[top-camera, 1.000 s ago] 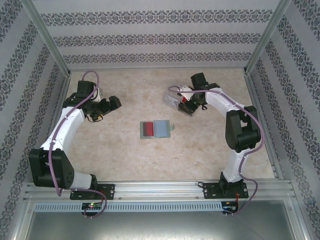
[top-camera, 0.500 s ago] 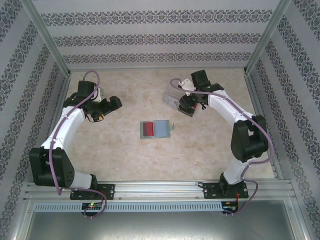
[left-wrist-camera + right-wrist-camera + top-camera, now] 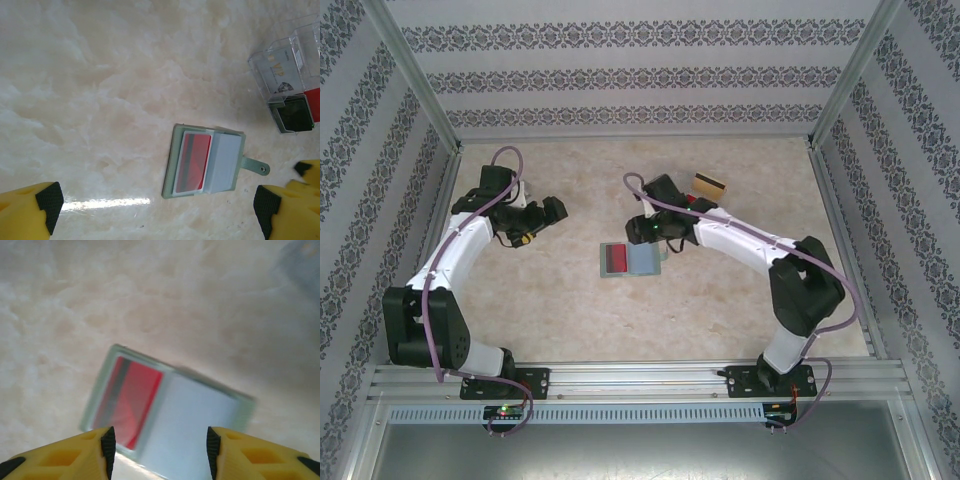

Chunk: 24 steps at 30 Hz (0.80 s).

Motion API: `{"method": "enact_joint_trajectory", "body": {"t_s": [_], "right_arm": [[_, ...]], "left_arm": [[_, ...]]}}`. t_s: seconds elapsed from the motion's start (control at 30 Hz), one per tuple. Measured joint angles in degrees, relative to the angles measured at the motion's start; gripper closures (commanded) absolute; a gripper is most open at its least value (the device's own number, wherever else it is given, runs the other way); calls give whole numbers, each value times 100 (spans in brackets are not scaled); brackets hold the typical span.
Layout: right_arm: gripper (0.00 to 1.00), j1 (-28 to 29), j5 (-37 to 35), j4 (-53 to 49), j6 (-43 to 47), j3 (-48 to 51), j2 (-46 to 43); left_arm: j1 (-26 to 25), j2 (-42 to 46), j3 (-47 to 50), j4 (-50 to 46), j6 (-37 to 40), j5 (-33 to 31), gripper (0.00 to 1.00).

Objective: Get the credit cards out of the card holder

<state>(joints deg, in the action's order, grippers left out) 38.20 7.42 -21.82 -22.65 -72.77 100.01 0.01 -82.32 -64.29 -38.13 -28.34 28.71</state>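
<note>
The card holder (image 3: 632, 260) lies open and flat in the middle of the table, also seen as the card holder (image 3: 205, 162) and the card holder (image 3: 172, 410). A red credit card (image 3: 615, 258) sits in its left half, the red card (image 3: 195, 162) beside the bluish-grey pocket (image 3: 225, 162). My right gripper (image 3: 646, 233) hovers just behind and above the holder; in the right wrist view the right gripper (image 3: 160, 446) is open with nothing between its fingers. My left gripper (image 3: 546, 214) is off to the left, and the left gripper (image 3: 156, 202) stands wide open and empty.
A clear plastic tray (image 3: 280, 50) stands at the back right, holding a pale card (image 3: 281, 70) and a red one (image 3: 313, 102). From above, a tan card with a dark stripe (image 3: 710, 184) shows behind the right forearm. Patterned walls enclose the table.
The right arm swung left from the tray to above the card holder, and its jaws opened. The tan card now shows at the tray. The left arm barely shifted.
</note>
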Motion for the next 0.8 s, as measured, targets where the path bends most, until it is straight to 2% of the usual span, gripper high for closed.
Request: {"method": "enact_joint_trajectory", "body": {"t_s": [0.27,0.5,0.63,0.8], "right_arm": [[63,323,487,662,-1478,-2,988],[66,328,402,691,-1926,-57,1252],[69,315,378,699,-1974,-59,1252],[73,243,378,695,-2070,-59,1257]], "left_arm": [[-66,-175,81,153,-162,138,0],[-273,-472,120,352,-343,264,0],[-472,-671,120,518,-470,310,7],[-841,-951,122,772,-684,374,24]]}}
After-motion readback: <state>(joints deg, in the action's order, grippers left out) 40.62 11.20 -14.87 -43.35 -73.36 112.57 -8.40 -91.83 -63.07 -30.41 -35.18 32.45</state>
